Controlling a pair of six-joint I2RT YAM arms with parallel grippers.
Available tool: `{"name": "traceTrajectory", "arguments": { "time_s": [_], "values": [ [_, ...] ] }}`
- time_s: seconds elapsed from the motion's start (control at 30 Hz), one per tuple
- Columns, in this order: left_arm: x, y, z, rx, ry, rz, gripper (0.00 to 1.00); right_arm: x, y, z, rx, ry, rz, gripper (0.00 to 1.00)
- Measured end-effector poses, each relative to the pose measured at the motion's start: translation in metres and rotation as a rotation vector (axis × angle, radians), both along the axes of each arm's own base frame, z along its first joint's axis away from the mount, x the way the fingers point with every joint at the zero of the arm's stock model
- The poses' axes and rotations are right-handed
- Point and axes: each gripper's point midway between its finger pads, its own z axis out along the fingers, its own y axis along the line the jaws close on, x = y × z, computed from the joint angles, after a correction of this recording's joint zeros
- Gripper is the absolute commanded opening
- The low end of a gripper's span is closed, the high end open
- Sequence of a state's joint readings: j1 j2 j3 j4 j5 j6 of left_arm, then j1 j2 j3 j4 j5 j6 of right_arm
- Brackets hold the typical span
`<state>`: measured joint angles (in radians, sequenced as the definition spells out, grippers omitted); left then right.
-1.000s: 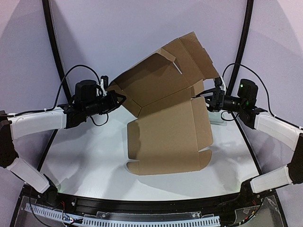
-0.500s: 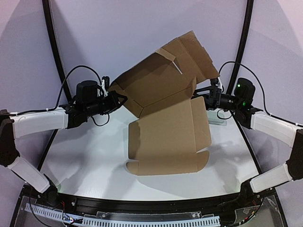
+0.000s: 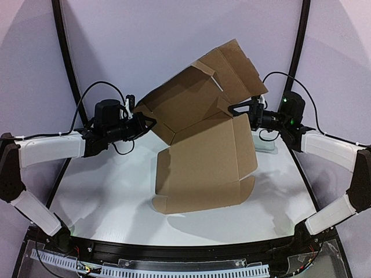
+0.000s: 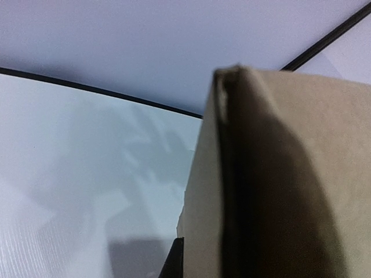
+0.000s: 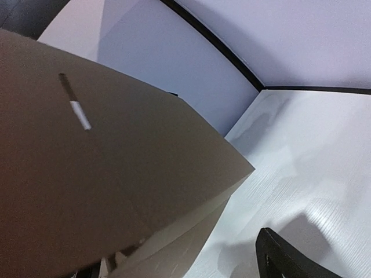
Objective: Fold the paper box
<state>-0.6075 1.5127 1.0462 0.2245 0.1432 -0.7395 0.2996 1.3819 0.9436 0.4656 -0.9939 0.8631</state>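
Note:
The paper box [image 3: 203,156] is a brown cardboard sheet, partly folded and held up off the white table. Its upper panels [image 3: 197,98] lean back and its lower panel hangs toward the table. My left gripper [image 3: 146,122] is shut on the sheet's left edge. In the left wrist view the cardboard [image 4: 290,185] fills the right half, with one black fingertip [image 4: 175,259] beside it. My right gripper [image 3: 239,109] stands open at the sheet's right side, under the upper flap. The right wrist view shows the cardboard [image 5: 104,174] on the left and one finger [image 5: 284,258] apart from it.
A small pale translucent object [image 3: 265,147] lies on the table just right of the box, below my right gripper. Black curved frame rods [image 3: 65,52] rise at both sides in front of the lilac backdrop. The table's front edge runs near the arm bases.
My right gripper has moved left and up to the box's right edge. The lower panel has swung slightly left. My left gripper has held its grip in place.

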Motion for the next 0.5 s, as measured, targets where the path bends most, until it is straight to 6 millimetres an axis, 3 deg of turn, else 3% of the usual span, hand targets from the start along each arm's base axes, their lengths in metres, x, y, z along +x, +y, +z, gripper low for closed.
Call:
{"name": "traceTrajectory", "arguments": {
  "time_s": [0.13,0.5],
  "values": [
    [-0.001,-0.002,0.003,0.005,-0.026,-0.022,0.01,0.008,0.008,-0.003,-0.041,0.020,-0.038,0.88],
    [0.000,0.002,-0.005,0.060,-0.039,-0.009,0.01,0.024,-0.004,-0.047,-0.208,0.120,-0.178,0.89]
  ]
}}
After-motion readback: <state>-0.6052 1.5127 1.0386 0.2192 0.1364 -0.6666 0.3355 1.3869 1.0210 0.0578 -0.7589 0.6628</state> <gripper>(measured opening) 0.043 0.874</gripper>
